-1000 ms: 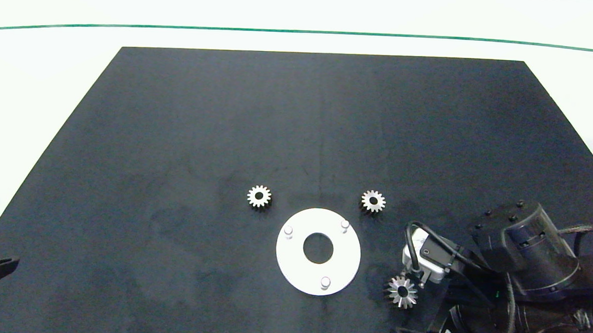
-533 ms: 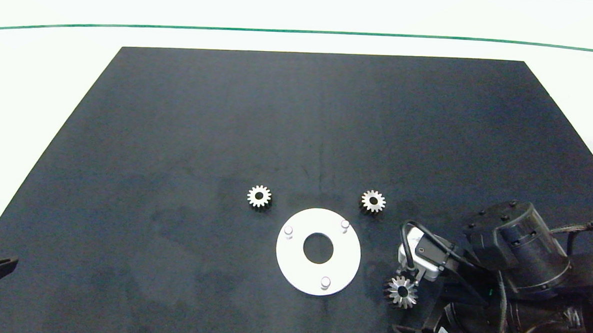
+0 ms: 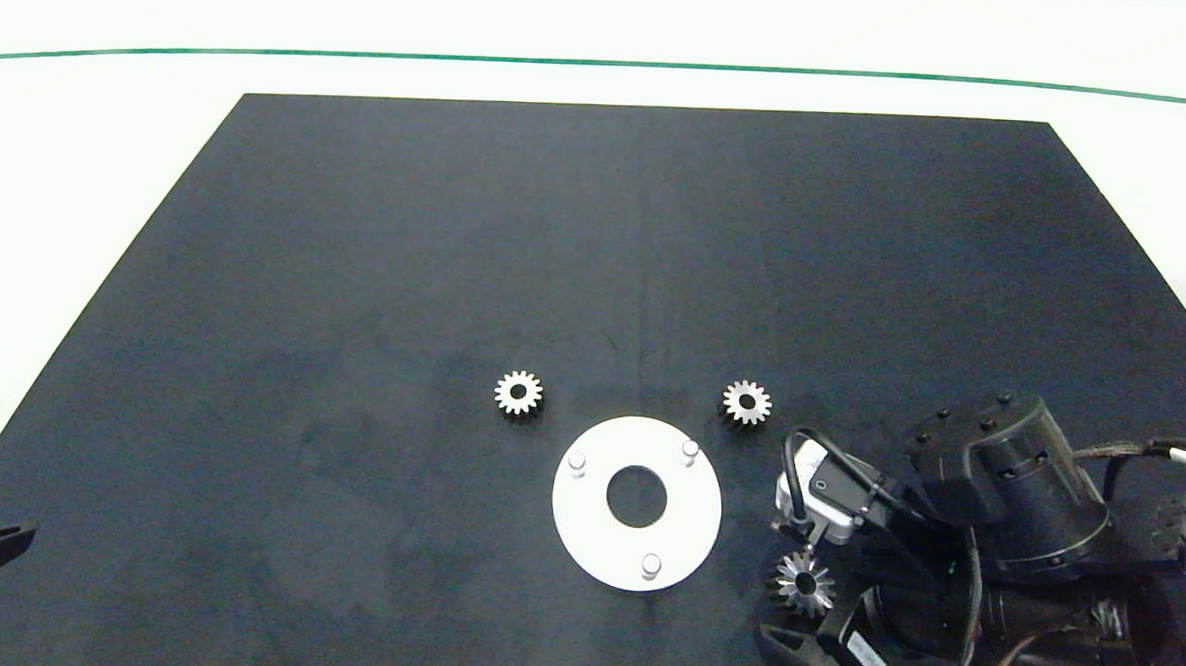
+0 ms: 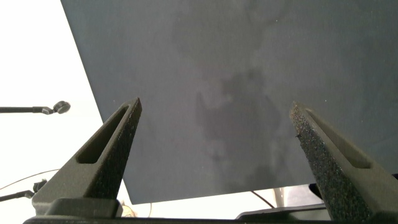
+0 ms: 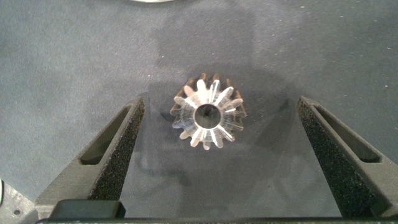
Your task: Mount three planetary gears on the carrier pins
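The right claw [image 5: 214, 155] hangs wide over the near-right gear [image 5: 209, 114], touching nothing, while the left claw [image 4: 214, 162] idles wide at the worktop's [image 3: 356, 263] near-left edge.

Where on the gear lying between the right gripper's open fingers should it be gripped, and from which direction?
Grip the gear by its toothed rim, one finger on each opposite flank, coming straight down from above. It lies flat on the black mat with its centre hole facing up, so only the rim offers parallel faces. The right gripper already straddles it, open. The left gripper is parked at the mat's edge.
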{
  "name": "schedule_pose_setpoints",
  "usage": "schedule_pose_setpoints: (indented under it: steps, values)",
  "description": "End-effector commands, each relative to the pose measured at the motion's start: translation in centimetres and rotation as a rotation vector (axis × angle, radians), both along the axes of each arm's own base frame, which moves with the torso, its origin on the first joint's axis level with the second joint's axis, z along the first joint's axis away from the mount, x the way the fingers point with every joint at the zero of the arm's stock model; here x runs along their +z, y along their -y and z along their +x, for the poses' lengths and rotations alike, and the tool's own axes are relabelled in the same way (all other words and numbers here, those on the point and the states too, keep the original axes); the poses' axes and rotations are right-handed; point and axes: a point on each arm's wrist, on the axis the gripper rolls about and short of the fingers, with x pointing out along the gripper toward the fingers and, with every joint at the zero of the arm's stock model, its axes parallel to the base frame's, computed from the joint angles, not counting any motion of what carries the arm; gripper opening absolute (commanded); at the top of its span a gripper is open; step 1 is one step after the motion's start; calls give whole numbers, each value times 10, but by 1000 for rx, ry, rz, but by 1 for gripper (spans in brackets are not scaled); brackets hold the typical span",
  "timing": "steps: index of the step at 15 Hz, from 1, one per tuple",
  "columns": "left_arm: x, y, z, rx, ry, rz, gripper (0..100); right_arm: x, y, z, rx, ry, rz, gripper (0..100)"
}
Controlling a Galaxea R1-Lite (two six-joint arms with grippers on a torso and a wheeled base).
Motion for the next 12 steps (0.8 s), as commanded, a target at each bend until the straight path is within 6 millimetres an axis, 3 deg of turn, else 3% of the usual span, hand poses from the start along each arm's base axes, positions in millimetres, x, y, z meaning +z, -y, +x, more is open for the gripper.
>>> schedule_pose_setpoints:
  steps: [1,3,12]
  values:
    - [-1,0,0,-2,-5,7,100,-1,-2,-2,13,-3,-5,100]
    - [-1,0,0,-2,-5,7,100,-1,-2,-2,13,-3,-7,100]
    - [0,0,-2,-2,4,6,100,-3,-1,-4,7,4,-30,82]
